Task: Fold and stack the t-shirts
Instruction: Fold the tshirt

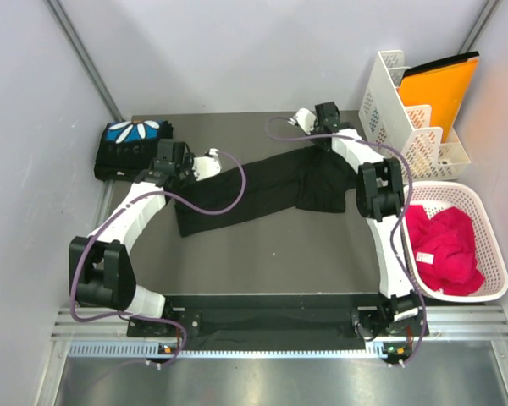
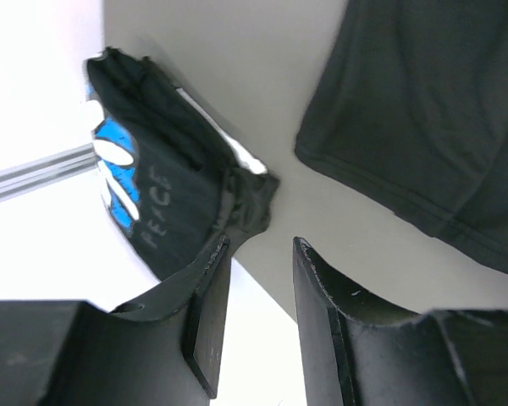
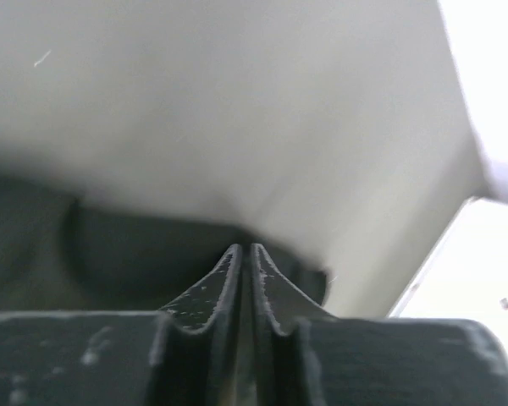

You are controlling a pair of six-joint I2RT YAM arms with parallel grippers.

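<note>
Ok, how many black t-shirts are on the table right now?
2. One folded t-shirt, blue-and-white print up, sits at the table's far left corner. One unfolded t-shirt lies stretched across the middle. The red cloth in the basket on the right may hide more.

The grey tabletop [image 1: 271, 262] carries two items. A folded t-shirt [image 1: 134, 145] lies just beside the left tool [image 1: 210, 163]. A black t-shirt [image 1: 262, 190] stretches between it and the right tool [image 1: 303, 117].
</note>
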